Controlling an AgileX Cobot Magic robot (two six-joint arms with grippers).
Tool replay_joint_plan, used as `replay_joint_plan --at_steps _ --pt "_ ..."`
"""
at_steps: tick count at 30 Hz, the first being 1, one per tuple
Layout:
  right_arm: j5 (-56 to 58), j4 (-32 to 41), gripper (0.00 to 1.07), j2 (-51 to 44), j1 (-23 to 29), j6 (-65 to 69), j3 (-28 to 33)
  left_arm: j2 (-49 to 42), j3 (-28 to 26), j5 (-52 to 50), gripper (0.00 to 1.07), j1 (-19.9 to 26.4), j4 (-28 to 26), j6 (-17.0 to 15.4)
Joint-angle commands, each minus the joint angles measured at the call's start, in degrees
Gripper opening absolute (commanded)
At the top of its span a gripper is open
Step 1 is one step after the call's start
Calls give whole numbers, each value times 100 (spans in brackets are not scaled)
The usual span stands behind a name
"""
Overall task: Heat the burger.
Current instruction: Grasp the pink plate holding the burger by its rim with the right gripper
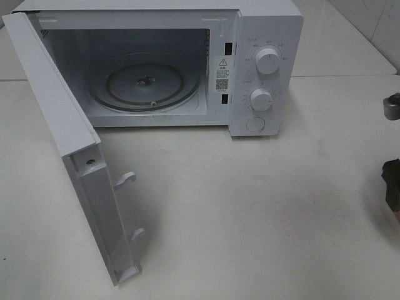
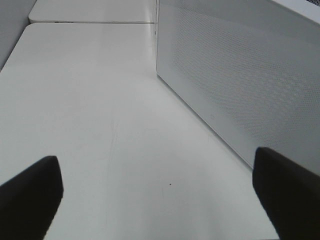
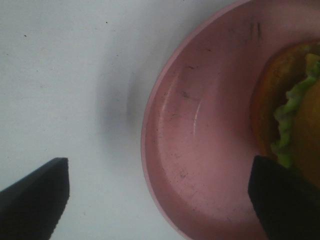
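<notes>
Exterior high view, stock on hand, largest first.

1. Counter [image 1: 250, 206]: white, fills the lower frame.
2. Microwave [image 1: 287, 37]: white, upper centre. The cavity holds only a glass turntable [image 1: 147, 84], with nothing on it.
3. Door [image 1: 56, 119]: swung fully open toward lower left, latch hooks facing the frame's centre.
4. Pink plate [image 3: 150, 115]: seen only in the right wrist view, flat on the counter, carrying the burger [image 3: 295, 100]. Bun and green lettuce show at the far side of the plate from the bare counter.
5. Right hand [image 3: 160, 195]: released, fingers wide, holding nothing. One finger is over bare counter, the other over the plate beside the burger.
6. Left hand [image 2: 157, 185]: released, empty, low beside the door's perforated face.
7. Two dials [image 1: 268, 61], right panel.

Handling note: likely step is taking up the plate. Centre on the rim before closing, keep the plate level so the burger stays put, and steer clear of the latch hooks on entry.
</notes>
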Motion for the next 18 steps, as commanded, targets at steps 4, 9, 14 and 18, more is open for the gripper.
replay_joint_plan --at_steps 4,9,14,18 --pt "-372 -74 90 435 -23 40 -11 -143 6 -29 98 -6 -29 -23" --pt "-521 -246 89 837 -23 109 -11 -143 6 -29 98 -6 -29 -23" --pt "-705 -338 88 1157 -92 218 -11 -143 6 -29 98 -6 -29 -23" --pt "-819 -361 87 1346 -206 235 -23 -143 6 -29 98 -6 -29 -23"
